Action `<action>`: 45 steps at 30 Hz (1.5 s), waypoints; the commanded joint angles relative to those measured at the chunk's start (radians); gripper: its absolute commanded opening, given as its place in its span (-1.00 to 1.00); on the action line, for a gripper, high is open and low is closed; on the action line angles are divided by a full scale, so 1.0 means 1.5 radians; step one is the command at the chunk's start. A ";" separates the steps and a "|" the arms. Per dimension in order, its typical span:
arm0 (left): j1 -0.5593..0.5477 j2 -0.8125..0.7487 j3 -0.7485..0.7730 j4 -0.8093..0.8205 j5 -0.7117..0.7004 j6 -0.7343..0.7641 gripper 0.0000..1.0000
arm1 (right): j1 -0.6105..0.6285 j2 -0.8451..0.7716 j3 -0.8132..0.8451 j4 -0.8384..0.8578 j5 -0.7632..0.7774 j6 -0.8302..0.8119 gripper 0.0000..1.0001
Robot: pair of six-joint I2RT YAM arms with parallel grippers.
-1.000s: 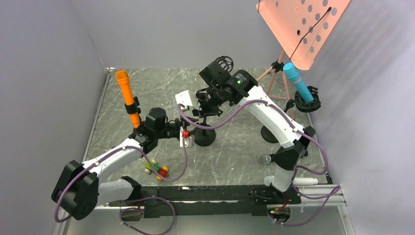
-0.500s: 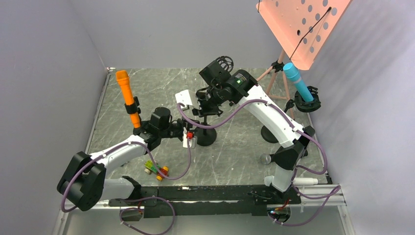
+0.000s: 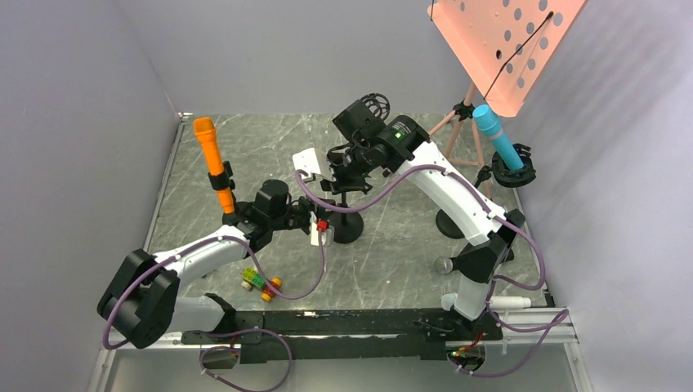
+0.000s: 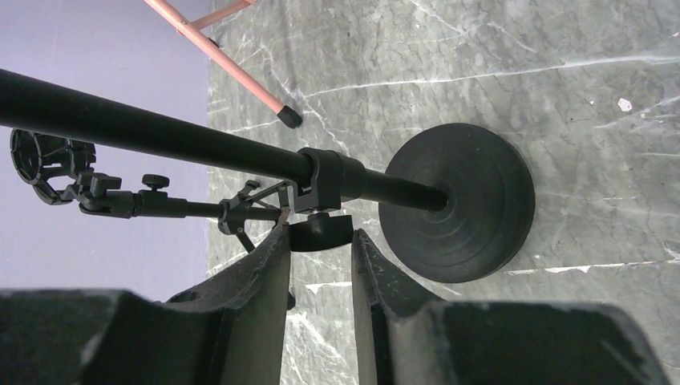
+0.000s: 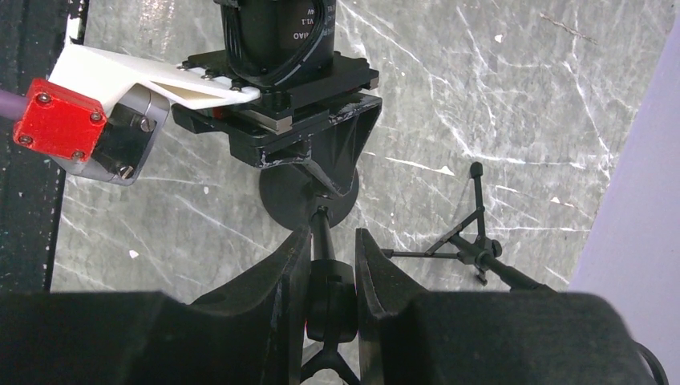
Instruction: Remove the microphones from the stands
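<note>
Two arms meet on the black stand [image 4: 160, 136] at mid-table. Its slim matte pole rises from a heavy round base [image 4: 473, 208] and runs across the left wrist view. The left gripper [image 4: 319, 234] lies nearer the base, its fingers narrowly spread either side of the collar's small knob [image 4: 321, 224], which sits dead ahead between the tips. Whether they already pinch it I cannot tell. The right gripper [image 5: 330, 237] is pressed together on the pole's upper joint [image 5: 329, 293]. The stand's top is hidden by that arm, so no microphone can be made out there. The smooth orange microphone [image 3: 211, 155] leans in its clip just behind the left arm, and the blue microphone [image 3: 497, 135] stands well apart by the right wall.
</note>
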State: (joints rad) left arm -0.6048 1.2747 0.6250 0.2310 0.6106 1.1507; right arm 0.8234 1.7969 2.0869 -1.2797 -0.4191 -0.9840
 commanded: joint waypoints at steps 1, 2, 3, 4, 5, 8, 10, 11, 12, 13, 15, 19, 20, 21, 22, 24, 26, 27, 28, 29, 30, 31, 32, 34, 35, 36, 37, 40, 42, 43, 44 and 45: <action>-0.027 0.026 -0.019 -0.049 0.032 -0.032 -0.36 | 0.005 0.015 0.009 0.007 0.008 -0.015 -1.00; -0.029 0.029 -0.021 -0.054 0.035 -0.031 -0.35 | 0.005 0.016 0.009 0.007 0.008 -0.015 -1.00; -0.031 0.031 -0.022 -0.060 0.037 -0.029 -0.34 | 0.004 0.016 0.009 0.007 0.008 -0.016 -1.00; -0.034 0.033 -0.023 -0.065 0.040 -0.029 -0.34 | 0.005 0.016 0.009 0.006 0.008 -0.016 -1.00; -0.037 0.034 -0.024 -0.070 0.043 -0.029 -0.33 | 0.005 0.016 0.009 0.006 0.008 -0.017 -1.00; -0.041 0.037 -0.028 -0.070 0.046 -0.038 -0.33 | 0.005 0.016 0.009 0.006 0.009 -0.016 -1.00; -0.042 0.039 -0.025 -0.070 0.046 -0.063 -0.41 | 0.004 0.016 0.010 0.006 0.009 -0.016 -1.00; -0.042 0.039 -0.021 -0.072 0.044 -0.077 -0.45 | 0.004 0.016 0.009 0.006 0.009 -0.016 -1.00; -0.041 0.040 -0.015 -0.077 0.043 -0.091 -0.50 | 0.005 0.017 0.009 0.007 0.010 -0.015 -1.00; -0.041 0.039 -0.012 -0.082 0.045 -0.102 -0.57 | 0.005 0.017 0.009 0.007 0.009 -0.014 -1.00; -0.042 0.036 -0.005 -0.087 0.049 -0.139 -0.69 | 0.004 0.018 0.009 0.007 0.008 -0.013 -1.00; -0.006 0.053 0.051 -0.160 0.129 -0.259 -0.83 | 0.004 0.019 0.013 0.006 0.012 -0.012 -1.00; 0.007 0.059 0.064 -0.181 0.146 -0.291 -0.87 | 0.004 0.018 0.012 0.006 0.012 -0.012 -1.00; 0.020 0.063 0.074 -0.193 0.179 -0.323 -0.91 | 0.004 0.016 0.011 0.007 0.012 -0.011 -1.00; 0.034 0.067 0.082 -0.205 0.209 -0.352 -0.94 | 0.004 0.015 0.009 0.007 0.012 -0.011 -1.00; 0.056 0.076 0.098 -0.230 0.251 -0.392 -0.99 | 0.004 0.013 0.005 0.009 0.013 -0.011 -1.00; 0.068 0.090 0.119 -0.261 0.284 -0.412 -1.00 | 0.004 0.012 0.003 0.009 0.012 -0.011 -1.00; 0.073 0.101 0.135 -0.281 0.304 -0.427 -1.00 | 0.004 0.013 0.003 0.009 0.012 -0.012 -1.00; 0.079 0.118 0.154 -0.307 0.325 -0.438 -1.00 | 0.005 0.013 0.004 0.009 0.011 -0.012 -1.00; 0.084 0.138 0.178 -0.335 0.350 -0.448 -1.00 | 0.004 0.014 0.005 0.008 0.010 -0.013 -1.00; 0.089 0.163 0.206 -0.372 0.375 -0.457 -1.00 | 0.004 0.015 0.006 0.007 0.009 -0.013 -1.00; 0.096 0.190 0.234 -0.406 0.399 -0.465 -1.00 | 0.004 0.016 0.006 0.006 0.008 -0.013 -1.00; 0.100 0.224 0.271 -0.464 0.433 -0.465 -1.00 | 0.004 0.016 0.007 0.006 0.006 -0.014 -1.00; 0.110 0.274 0.316 -0.549 0.474 -0.455 -1.00 | 0.004 0.015 0.007 0.006 0.004 -0.014 -1.00; 0.114 0.295 0.343 -0.605 0.491 -0.429 -1.00 | 0.004 0.015 0.006 0.006 0.003 -0.014 -1.00; 0.118 0.313 0.368 -0.652 0.500 -0.404 -1.00 | 0.005 0.014 0.006 0.006 0.003 -0.014 -1.00; 0.120 0.330 0.396 -0.700 0.511 -0.380 -1.00 | 0.004 0.014 0.003 0.006 0.003 -0.014 -1.00; 0.128 0.405 0.491 -0.921 0.547 -0.235 -1.00 | 0.005 0.012 0.002 0.006 0.000 -0.016 -1.00; 0.133 0.479 0.573 -1.150 0.574 -0.055 -1.00 | 0.004 0.010 0.001 0.007 0.001 -0.016 -1.00; 0.137 0.511 0.596 -1.196 0.587 -0.022 -1.00 | 0.005 0.009 0.001 0.008 0.001 -0.016 -1.00; 0.142 0.525 0.605 -1.203 0.592 -0.044 -1.00 | 0.004 0.007 -0.002 0.009 0.001 -0.017 -1.00; 0.147 0.529 0.604 -1.203 0.594 -0.053 -1.00 | 0.004 0.007 -0.004 0.009 0.001 -0.017 -1.00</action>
State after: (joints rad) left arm -0.3630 1.9709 1.4952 -1.0569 1.3495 0.8753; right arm 0.8219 1.7988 2.0892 -1.3045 -0.4316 -0.9760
